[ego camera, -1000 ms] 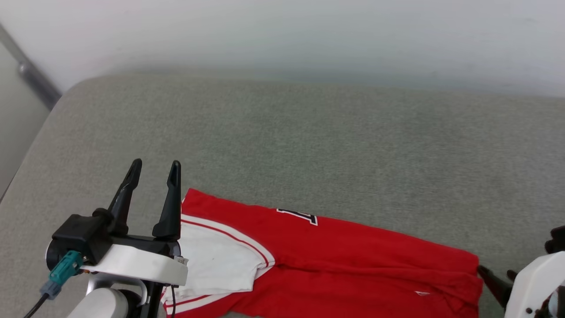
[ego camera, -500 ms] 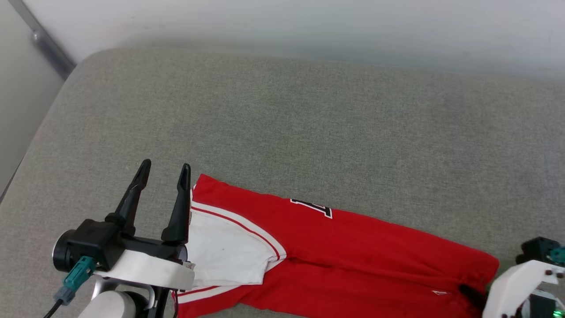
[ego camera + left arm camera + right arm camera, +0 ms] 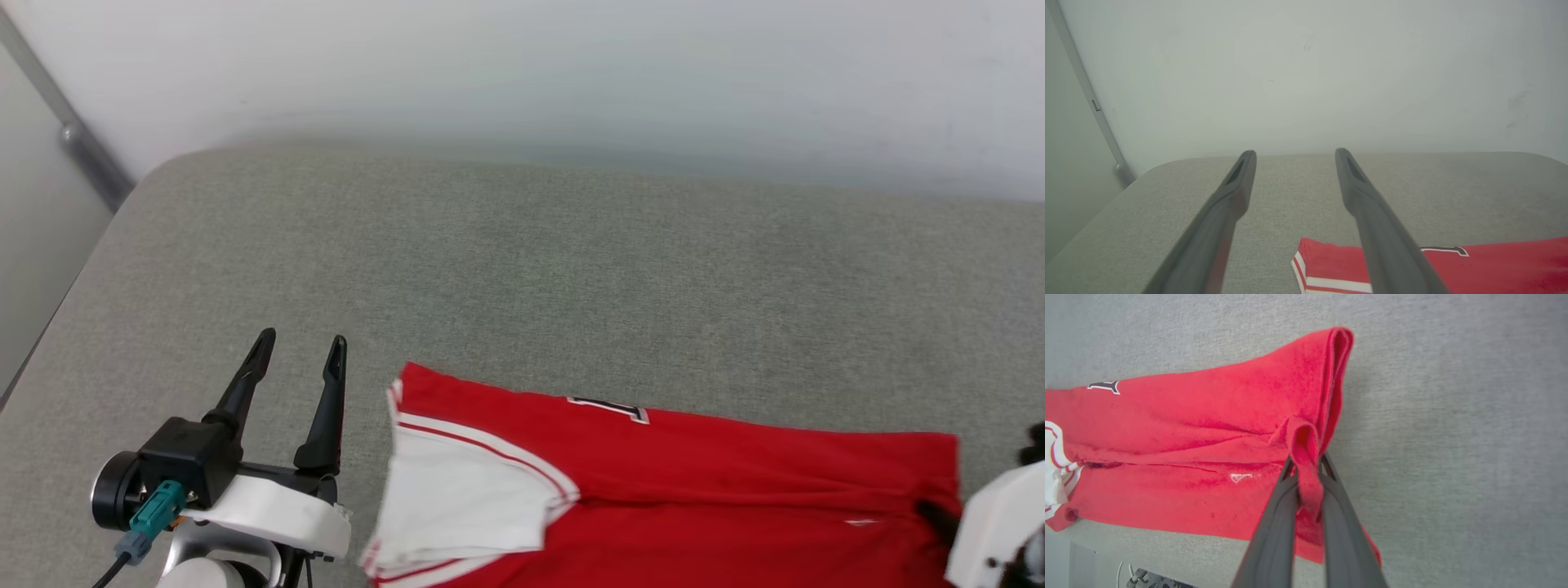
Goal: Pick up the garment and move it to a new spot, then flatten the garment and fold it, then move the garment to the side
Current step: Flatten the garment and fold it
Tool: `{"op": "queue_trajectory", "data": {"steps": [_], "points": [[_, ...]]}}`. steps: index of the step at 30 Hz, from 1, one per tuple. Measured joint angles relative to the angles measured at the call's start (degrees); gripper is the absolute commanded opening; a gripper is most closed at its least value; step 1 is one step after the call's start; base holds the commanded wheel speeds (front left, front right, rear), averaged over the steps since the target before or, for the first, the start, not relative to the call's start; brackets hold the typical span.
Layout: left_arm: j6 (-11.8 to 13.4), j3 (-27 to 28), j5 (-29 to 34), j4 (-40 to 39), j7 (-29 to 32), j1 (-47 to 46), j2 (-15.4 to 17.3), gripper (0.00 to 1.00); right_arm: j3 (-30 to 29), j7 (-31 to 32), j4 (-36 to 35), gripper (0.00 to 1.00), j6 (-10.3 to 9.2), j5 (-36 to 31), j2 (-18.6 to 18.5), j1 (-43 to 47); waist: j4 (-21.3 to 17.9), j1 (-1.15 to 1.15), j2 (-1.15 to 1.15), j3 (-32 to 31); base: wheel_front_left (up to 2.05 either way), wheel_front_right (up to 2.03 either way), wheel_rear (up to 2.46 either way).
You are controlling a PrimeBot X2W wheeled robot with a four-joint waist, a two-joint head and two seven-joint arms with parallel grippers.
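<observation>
A counter [image 3: 571, 269] covered in grey-green woven fabric spreads across the lower part of the head view. Its far left corner is rounded. Directly behind it rises a plain pale wall [image 3: 522, 65], bare but for a few faint scuffs seen in the left wrist view. At the left a slim grey metal strip [image 3: 82, 147] runs slantwise down the wall, with a small fitting on it. The light is soft and even, casting no hard shadows.
</observation>
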Motion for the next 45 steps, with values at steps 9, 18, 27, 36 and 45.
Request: {"op": "queue_trajectory", "data": {"steps": [9, 18, 27, 36, 45], "points": [[1.11, 0.01, -0.03, -1.09, 0.41, 1.20, 0.21, 1.00, -13.03, 2.58, 0.02, 0.00, -0.01, -5.48, -1.02, -0.92, -2.91, 0.00, 0.00, -0.67, 0.00, 0.00, 0.00], [1.41, 0.18, -0.34, -0.99, 0.09, 1.57, 0.29, 1.00, -15.39, 10.05, 3.53, 0.00, -0.01, 12.63, 3.26, -3.81, -4.96, 0.00, 0.00, -1.75, 0.00, 0.00, 0.00], [0.65, -1.08, -0.37, -0.78, 0.97, 1.45, 0.30, 1.00, 0.05, 9.68, 18.57, 0.00, -0.02, 47.35, 3.38, -6.50, -3.40, 0.00, 0.00, -2.84, 0.00, 0.00, 0.00], [-1.13, -2.67, -0.52, 0.22, 1.52, -0.88, -0.21, 1.00, 23.64, -4.49, 22.95, 0.00, -0.02, 58.72, 3.39, -9.84, 0.84, 0.00, 0.00, -2.24, 0.00, 0.00, 0.00], [-2.11, -3.15, -0.54, 1.91, 0.77, -2.64, -1.27, 1.00, 36.18, -14.89, 28.35, 1.00, -0.02, 53.63, 3.42, -15.56, 4.58, 0.00, 0.00, -0.09, 0.00, 0.00, 0.00]]}}
